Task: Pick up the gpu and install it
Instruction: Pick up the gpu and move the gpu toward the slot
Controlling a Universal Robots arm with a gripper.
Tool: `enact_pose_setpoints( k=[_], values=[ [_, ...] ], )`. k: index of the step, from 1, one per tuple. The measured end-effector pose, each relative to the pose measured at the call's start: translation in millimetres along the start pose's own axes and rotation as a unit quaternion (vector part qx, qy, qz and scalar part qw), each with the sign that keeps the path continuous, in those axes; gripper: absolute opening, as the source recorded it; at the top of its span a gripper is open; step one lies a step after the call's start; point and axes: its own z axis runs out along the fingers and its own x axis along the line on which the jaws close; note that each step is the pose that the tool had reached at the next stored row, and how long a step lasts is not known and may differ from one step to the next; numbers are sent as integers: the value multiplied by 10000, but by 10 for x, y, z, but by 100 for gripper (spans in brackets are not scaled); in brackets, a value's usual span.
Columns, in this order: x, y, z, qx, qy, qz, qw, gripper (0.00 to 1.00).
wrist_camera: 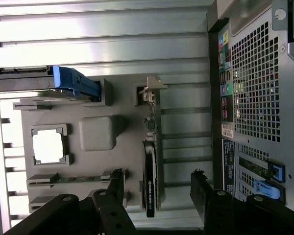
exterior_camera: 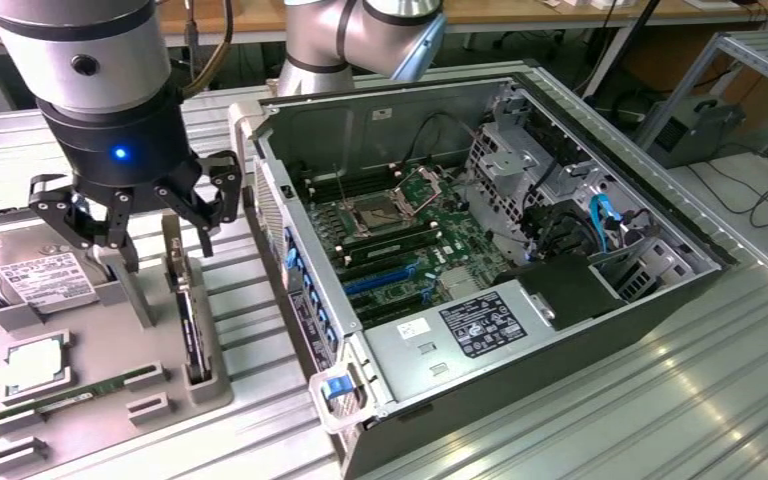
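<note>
Hovering spread wide, the hand (exterior_camera: 157, 240) straddles the upright gpu (exterior_camera: 192, 330), free gaps along both faces.

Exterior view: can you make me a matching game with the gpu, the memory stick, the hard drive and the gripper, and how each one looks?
Things:
1. gpu
2. memory stick
3. hard drive
4. gripper

Looks:
A. silver with a white label
B. open, hovering over the tray
C. standing on edge in a tray slot
D. standing on its long edge, narrow and green

Pairs: 1-C, 2-D, 3-A, 4-B
</note>
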Motion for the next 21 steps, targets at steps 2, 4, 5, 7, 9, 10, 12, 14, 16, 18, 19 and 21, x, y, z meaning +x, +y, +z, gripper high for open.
enact_pose_setpoints(
  k=[2,4,5,7,9,10,12,14,16,18,19,21],
  values=[
    [0,-5,20,0,0,0,10000,66],
    [1,-9,44,0,0,0,10000,66],
    [1,-10,55,0,0,0,10000,66],
    [1,-17,73,0,0,0,10000,66],
    [2,-22,107,0,0,0,10000,66],
    [2,-24,121,0,1,0,10000,66],
    [2,-25,147,0,2,0,10000,66],
    [2,-27,172,0,5,0,10000,66],
    [3,-29,198,0,9,0,10000,66],
    [3,-32,224,1,11,0,10000,66],
    [4,-33,237,1,11,0,10000,66],
    [4,-35,264,0,12,0,10000,66]
  ],
)
